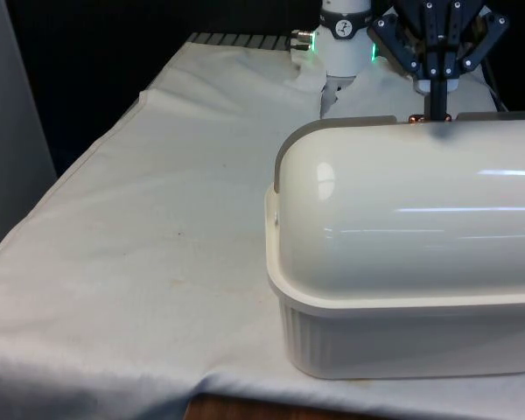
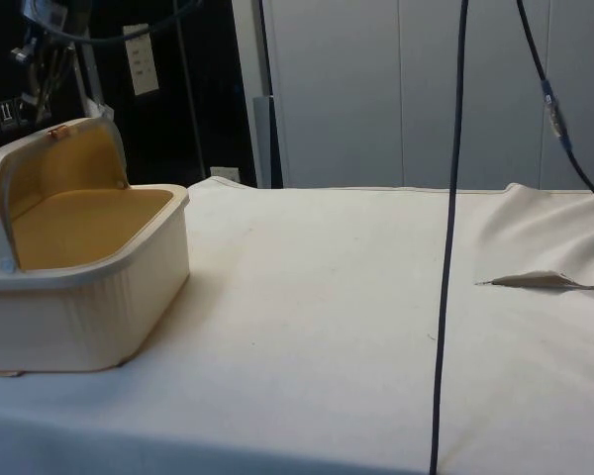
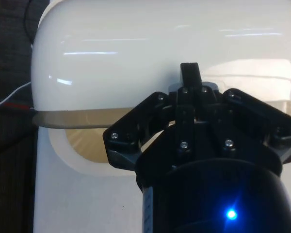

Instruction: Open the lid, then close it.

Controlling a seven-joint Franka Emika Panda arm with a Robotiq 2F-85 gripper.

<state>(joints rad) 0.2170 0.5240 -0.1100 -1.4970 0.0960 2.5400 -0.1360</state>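
A cream bread box (image 1: pixel 402 341) stands at the front view's right, its back turned to that camera. Its rounded lid (image 1: pixel 402 201) is rolled up and back. In the side view the lid (image 2: pixel 69 163) stands raised, so the tan inside of the box (image 2: pixel 89 223) shows. A small copper handle (image 1: pixel 417 117) sits on the lid's top edge. My gripper (image 1: pixel 438 109) hangs just above that edge, shut, with its tips beside the handle. In the wrist view the closed fingers (image 3: pixel 190 77) point at the lid's (image 3: pixel 136 53) rim.
White cloth covers the table, with wide free room at the front view's left up to the edge (image 1: pixel 87 157). In the side view a black cable (image 2: pixel 453 198) hangs down over the table, and the cloth is rumpled into a fold (image 2: pixel 544 280).
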